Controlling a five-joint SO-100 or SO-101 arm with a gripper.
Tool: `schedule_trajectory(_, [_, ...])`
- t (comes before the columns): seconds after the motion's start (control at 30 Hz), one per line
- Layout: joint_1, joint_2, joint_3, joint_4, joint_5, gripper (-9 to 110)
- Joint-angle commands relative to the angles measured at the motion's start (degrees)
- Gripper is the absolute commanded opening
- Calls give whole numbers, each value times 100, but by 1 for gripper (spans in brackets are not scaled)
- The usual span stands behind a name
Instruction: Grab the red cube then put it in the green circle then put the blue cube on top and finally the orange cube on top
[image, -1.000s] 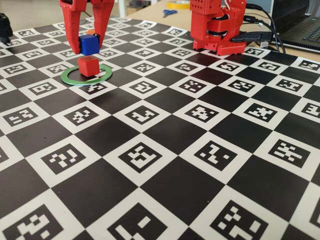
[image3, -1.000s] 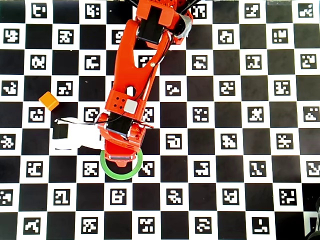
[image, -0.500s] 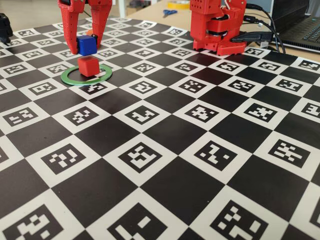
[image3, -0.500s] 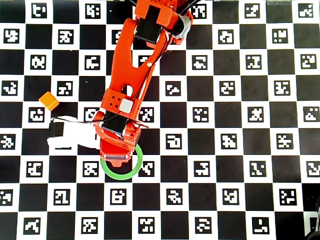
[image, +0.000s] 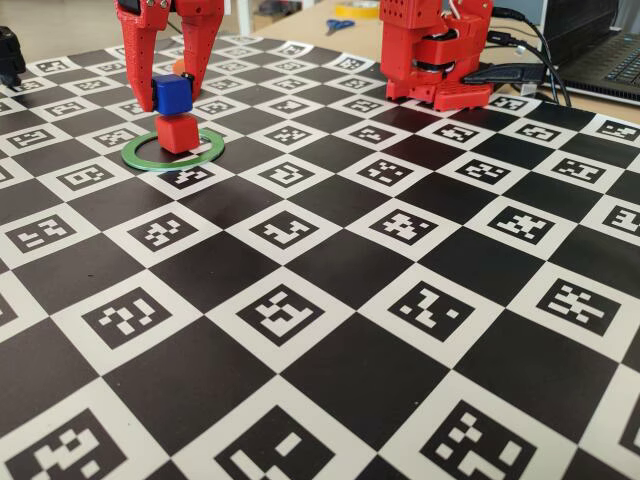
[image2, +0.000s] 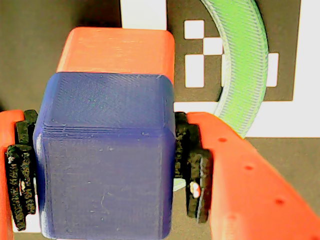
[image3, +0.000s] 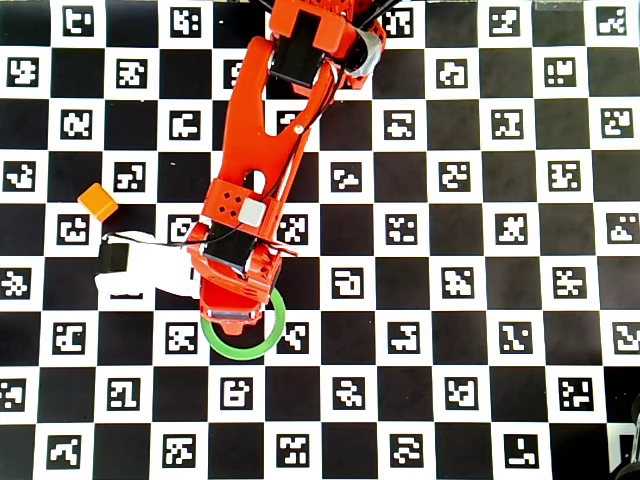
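Gripper: closed on the blue cube, one finger pressed to each side; black pads flat against the cube's faces in the wrist view.
Blue cube: held upright, low over the red cube, touching or almost touching its top in the fixed view; contact not certain. Shifted slightly left of the red cube in that view.
Red cube: standing inside the green circle, a little toward the circle's far edge in the fixed view; top face showing beyond the blue cube in the wrist view as an offset strip.
Green circle: flat on the checkered board; partly hidden under the arm in the overhead view, front arc visible.
Orange cube: loose on the board, well apart from the circle, to the left in the overhead view.
Step in hand: setting blue on red, by the look of it; orange not yet handled.
Risk: offset between the two cubes, so a release here may leave blue overhanging, tilting or sliding off.
Risk: pressing down off-centre may push the red cube toward or over the ring.
Risk: fingers reaching below the blue cube may catch the red cube while opening and knock the stack.
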Motion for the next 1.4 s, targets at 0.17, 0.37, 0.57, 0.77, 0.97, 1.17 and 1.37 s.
schedule_trajectory(0.17, [-70, 211, -9, -141, 53, 6])
schedule_trajectory(0.37, [-79, 193, 18, -193, 62, 6])
schedule_trajectory(0.57, [-79, 185, 62, -220, 62, 6])
schedule_trajectory(0.77, [-79, 185, 105, -246, 70, 7])
schedule_trajectory(0.97, [-79, 220, 176, -290, 97, 11])
schedule_trajectory(1.17, [-70, 220, 193, -316, 132, 27])
schedule_trajectory(1.37, [-70, 220, 202, -316, 193, 37])
